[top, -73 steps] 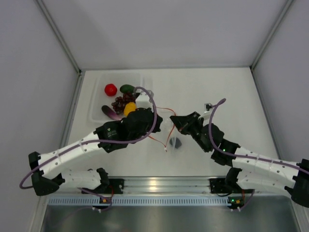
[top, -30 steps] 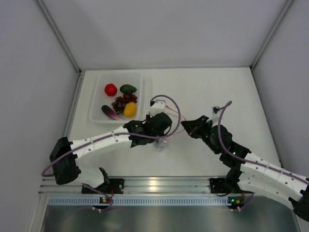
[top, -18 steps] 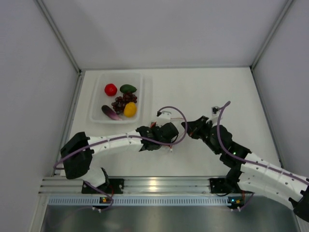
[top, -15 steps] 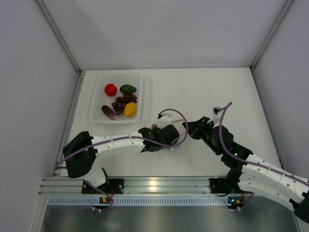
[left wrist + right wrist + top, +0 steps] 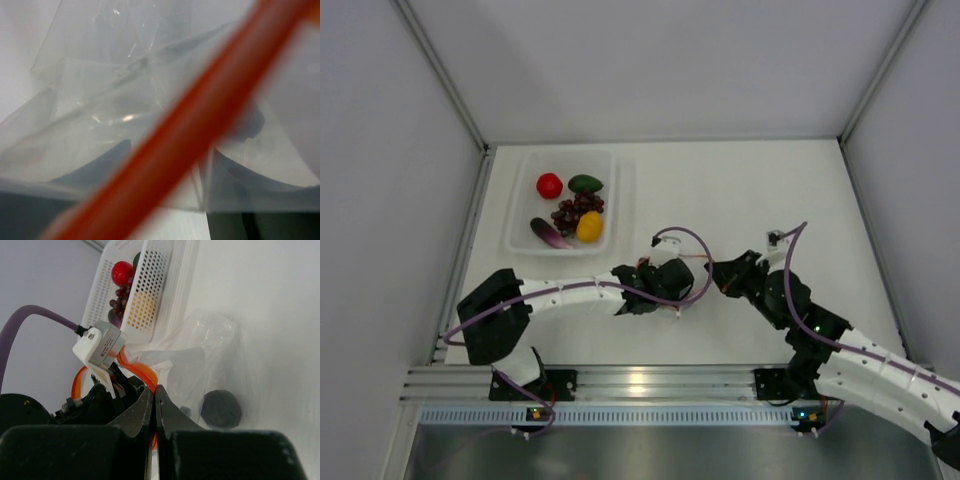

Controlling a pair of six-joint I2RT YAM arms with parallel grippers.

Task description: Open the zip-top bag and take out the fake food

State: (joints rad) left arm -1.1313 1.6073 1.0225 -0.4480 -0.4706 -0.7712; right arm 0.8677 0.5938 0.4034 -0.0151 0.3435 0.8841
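Observation:
The zip-top bag (image 5: 210, 342) is clear and crinkled, with a red-orange zipper strip (image 5: 142, 371). My right gripper (image 5: 155, 388) is shut on that strip edge; from above it (image 5: 718, 277) is at mid-table. One dark round piece (image 5: 221, 408) lies inside the bag. My left gripper (image 5: 670, 285) is pressed against the bag from the left. Bag film (image 5: 100, 100) and the blurred strip (image 5: 190, 135) fill its view, and its dark fingers (image 5: 260, 227) stand apart at the bottom corners. Tomato (image 5: 549, 185), green oval (image 5: 585, 183), grapes (image 5: 576, 209), lemon (image 5: 589, 226) and eggplant (image 5: 550, 233) lie in the tray.
The white perforated tray (image 5: 515, 225) stands at the back left, close behind the left arm. Grey walls close in the table on three sides. A metal rail (image 5: 650, 380) with both arm bases runs along the near edge.
The left arm dropped much lower beside the bag, and its jaws widened. The right gripper drifted right and nearer, still shut on the strip.

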